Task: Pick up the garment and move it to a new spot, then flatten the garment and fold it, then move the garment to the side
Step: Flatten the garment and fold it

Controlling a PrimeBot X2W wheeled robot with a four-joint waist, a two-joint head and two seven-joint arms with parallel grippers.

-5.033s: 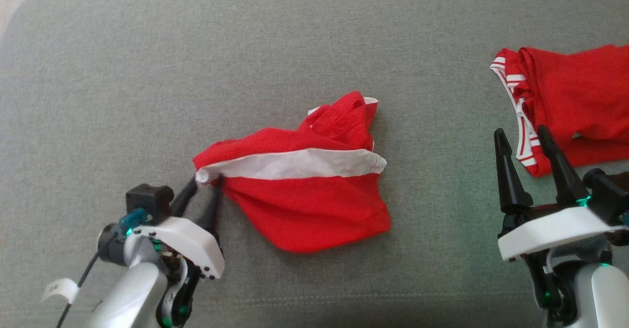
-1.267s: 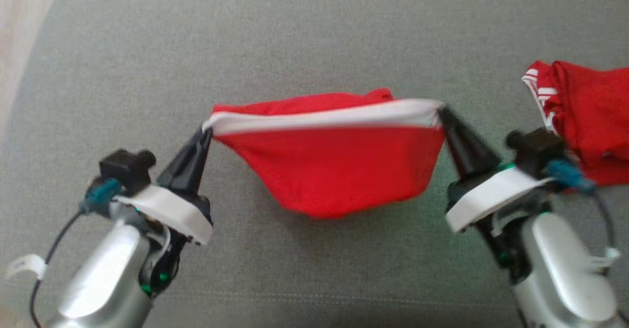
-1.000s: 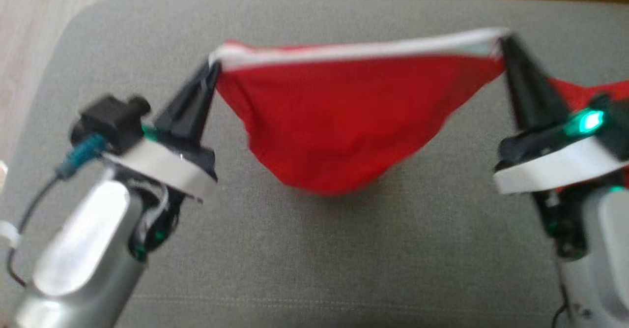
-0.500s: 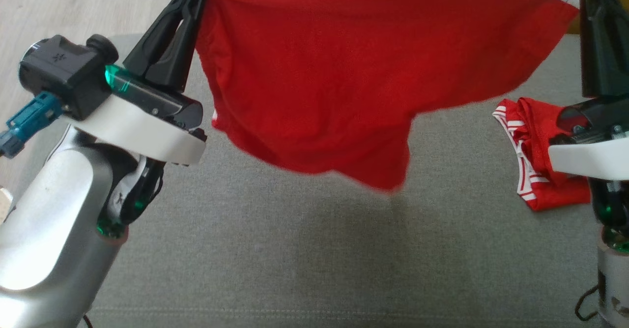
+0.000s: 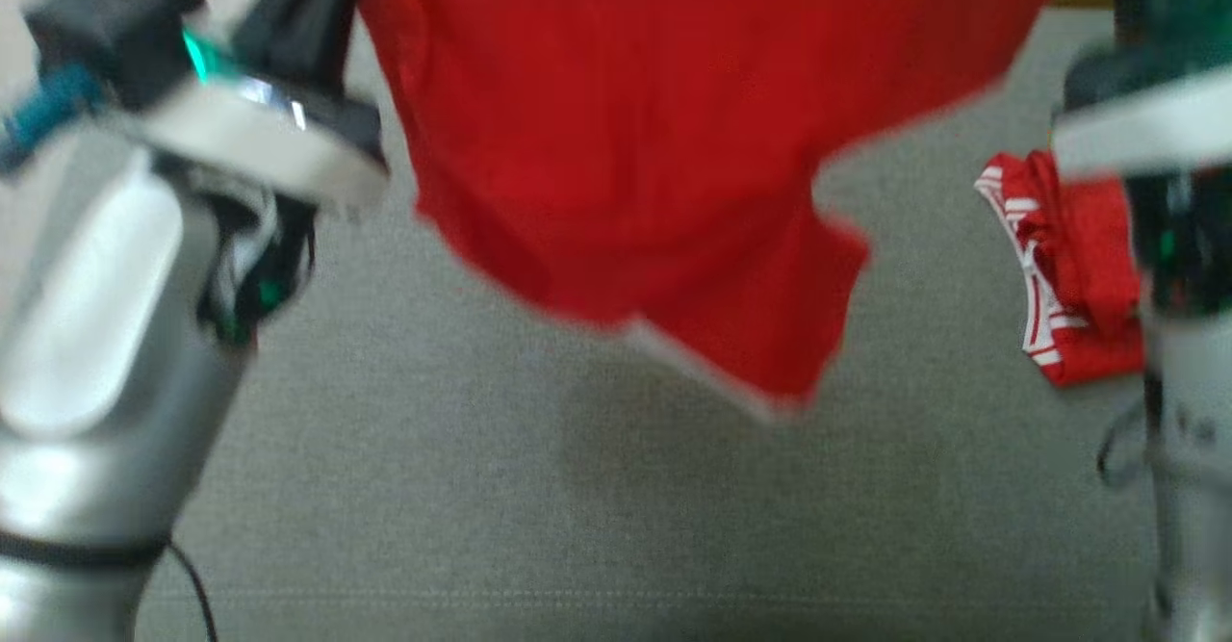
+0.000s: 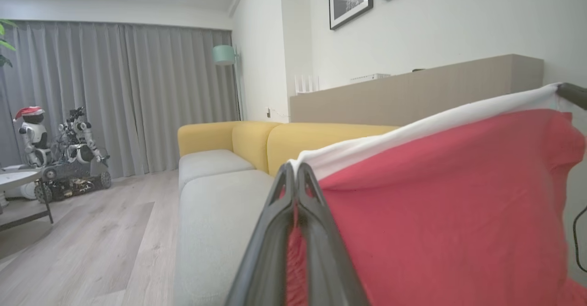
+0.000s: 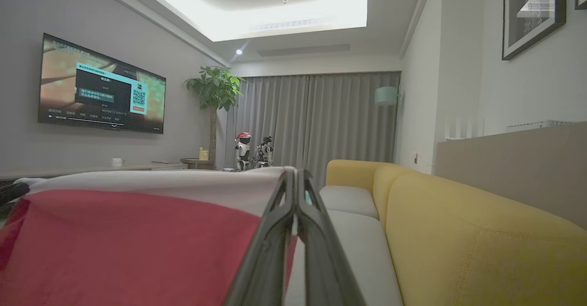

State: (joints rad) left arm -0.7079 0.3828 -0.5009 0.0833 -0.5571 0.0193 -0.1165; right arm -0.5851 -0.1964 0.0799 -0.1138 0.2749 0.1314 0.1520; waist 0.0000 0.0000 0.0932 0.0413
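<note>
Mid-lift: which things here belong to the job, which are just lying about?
Job: red garment, held up by its white waistband; left gripper; right gripper, both shut on it.
Lying about: striped-trim garment on the grey cushion; yellow sofa.

head camera: steep downward look onto the grey woven sofa cushion point(image 5: 404, 526), very near, blurred. the red cloth garment with white waistband point(image 5: 626, 122) hangs just under the lens.
left wrist camera: level, sighting along the left gripper point(image 6: 296, 168) toward the long grey pleated curtains point(image 6: 114, 99).
right wrist camera: level, along the right gripper point(image 7: 296, 174); same curtains, plus the yellow upholstered sofa back point(image 7: 458, 223), which the left wrist camera also catches.
all three share the garment.
</note>
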